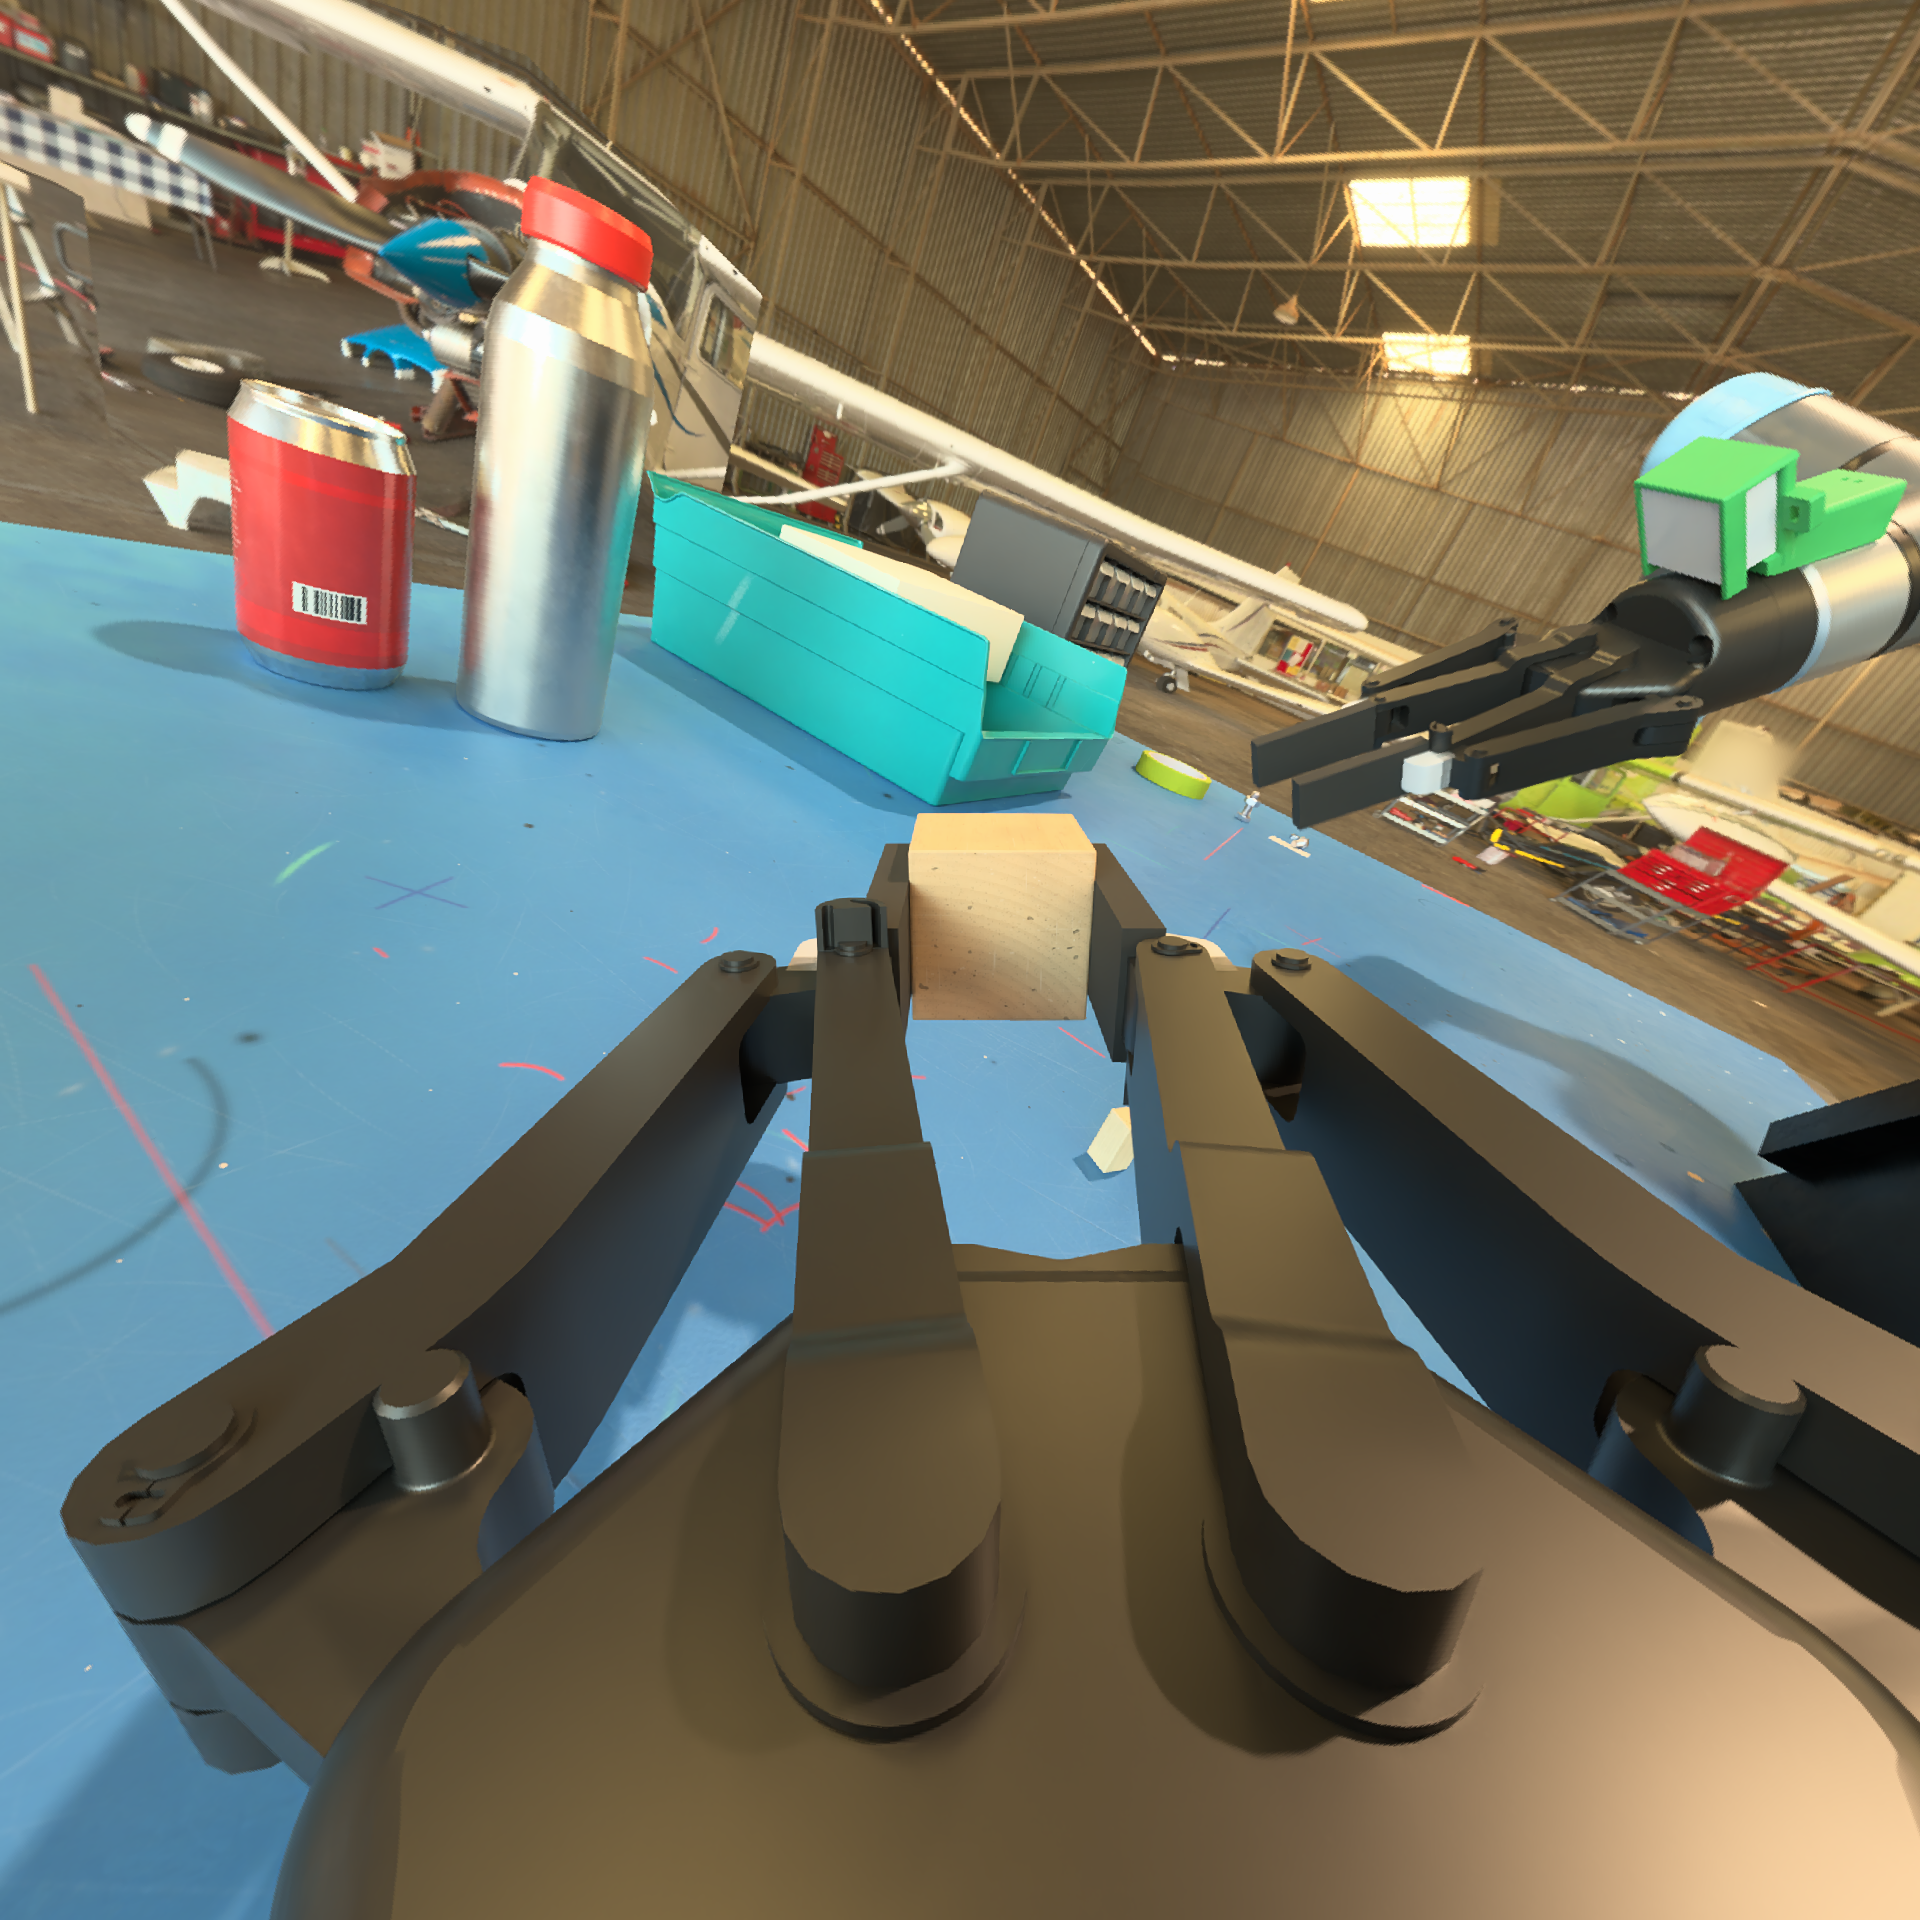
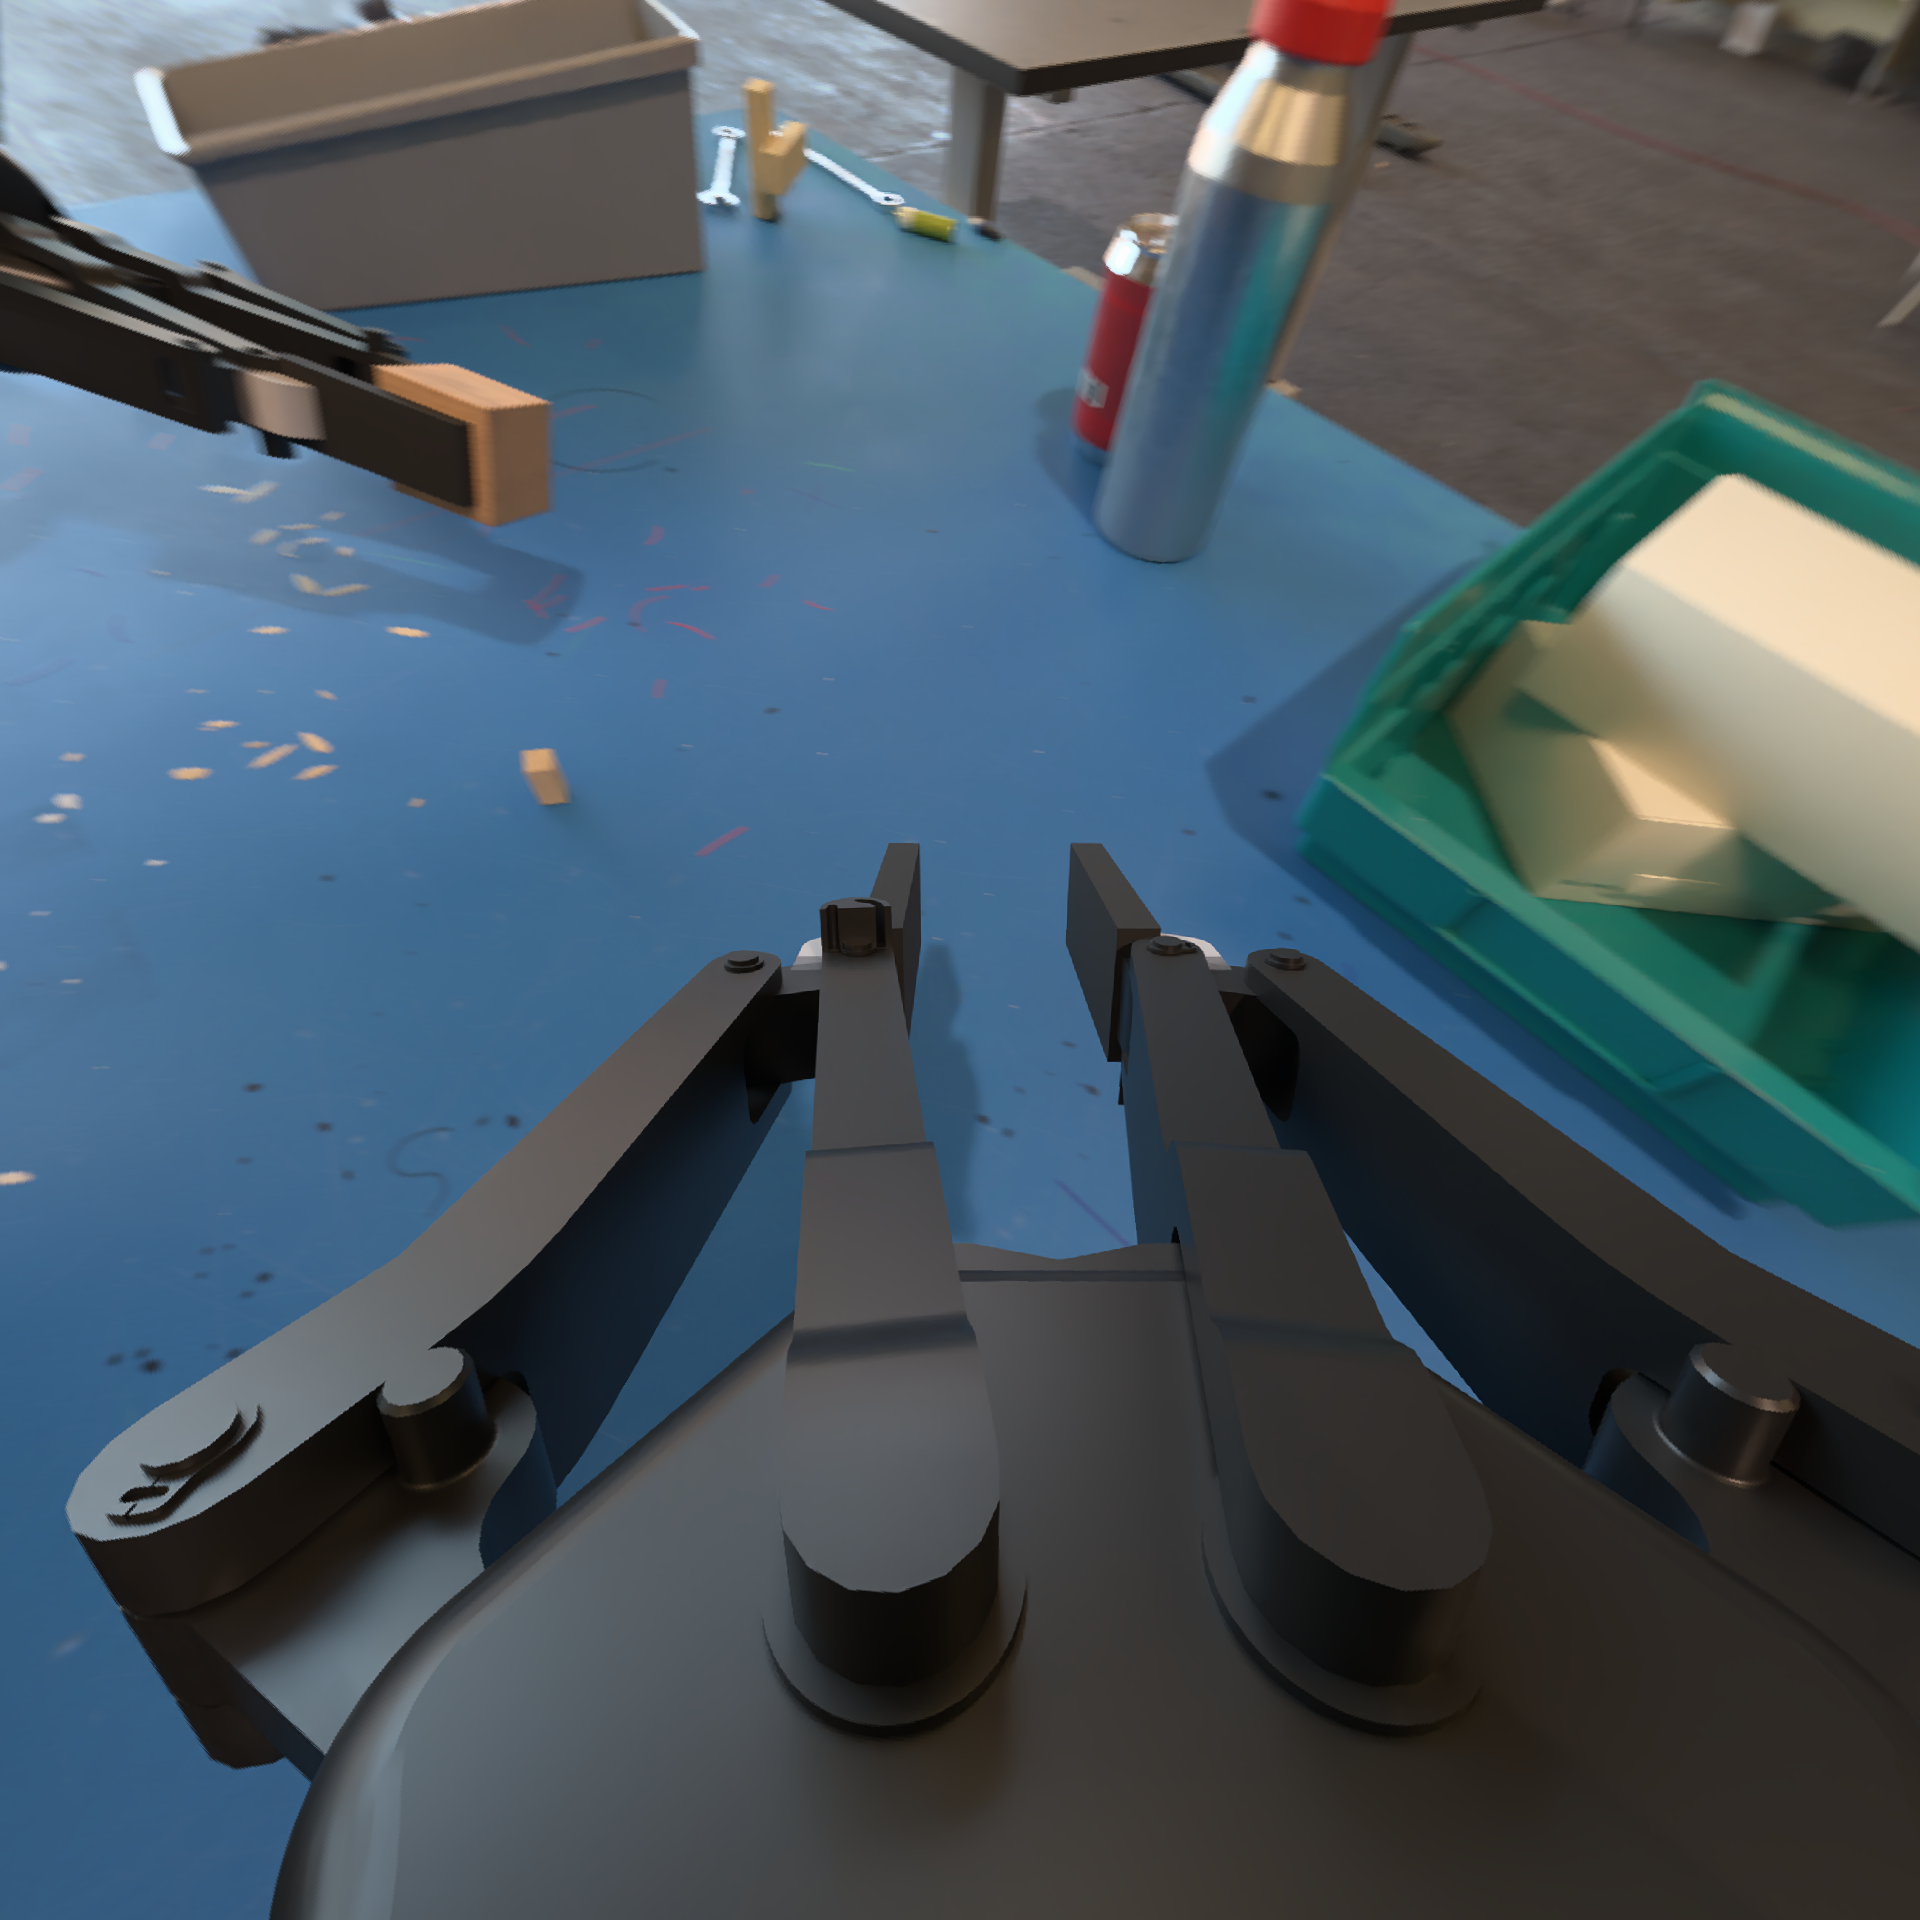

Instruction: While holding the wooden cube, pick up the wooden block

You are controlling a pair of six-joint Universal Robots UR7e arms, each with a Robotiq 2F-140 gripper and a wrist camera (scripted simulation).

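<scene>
Blue tabletop (image 2: pixel 831 644) in an aircraft hangar: the teal bin (image 2: pixel 1621 935) at my right holds pale cream boxes (image 2: pixel 1714 707) leaning over one another, and I cannot see inside the grey bin (image 2: pixel 447 177) at the far edge. My left gripper (image 1: pixel 1000 925) is clamped on the wooden cube (image 1: pixel 1000 914), held above the table. My right gripper (image 2: pixel 994 914) hangs with its jaws parted and empty, and the small wooden block (image 2: pixel 544 776) lies on the table ahead to its left, well apart from both.
</scene>
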